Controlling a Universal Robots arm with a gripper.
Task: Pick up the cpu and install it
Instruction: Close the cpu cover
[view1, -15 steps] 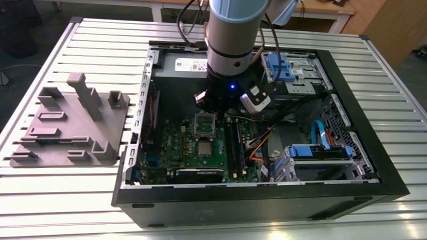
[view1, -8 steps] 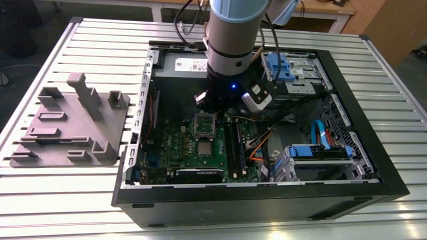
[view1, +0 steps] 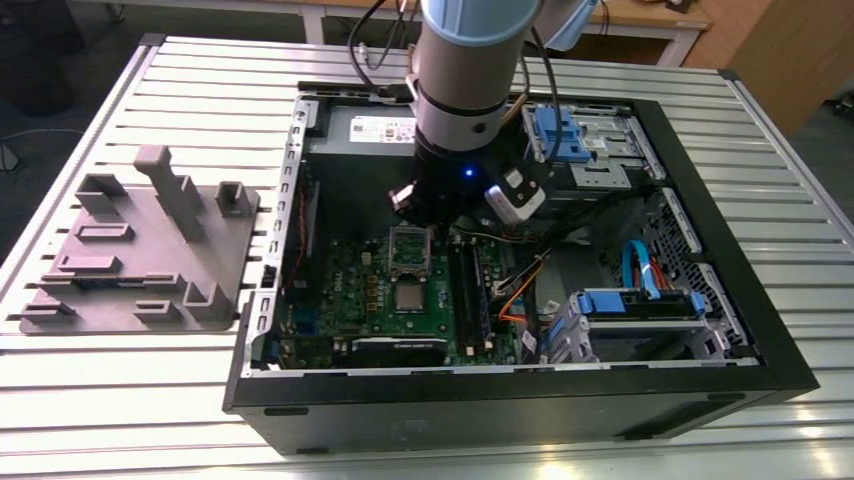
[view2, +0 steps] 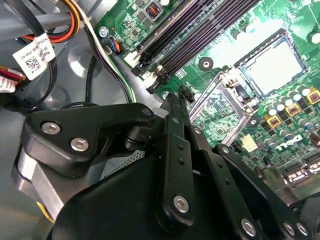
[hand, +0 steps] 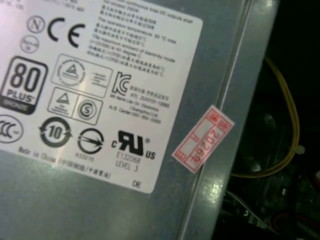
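Gripper (view2: 173, 100) nearest, hovering over green board (view2: 222, 47); open or closed, you cannot tell. Just beyond: hinged metal frame (view2: 206, 95) standing open. Farther: cpu (view2: 274, 67) lying in socket (view2: 257, 49). Judged step: seating done, locking left. Closing frame calls for no nudging of chip.

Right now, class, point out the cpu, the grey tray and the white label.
cpu (view2: 275, 67), second wrist view, middle of its silver top.
grey tray (view1: 140, 255), exterior view, bare flat part of its base.
white label (hand: 95, 90), first wrist view, middle of its printed face.
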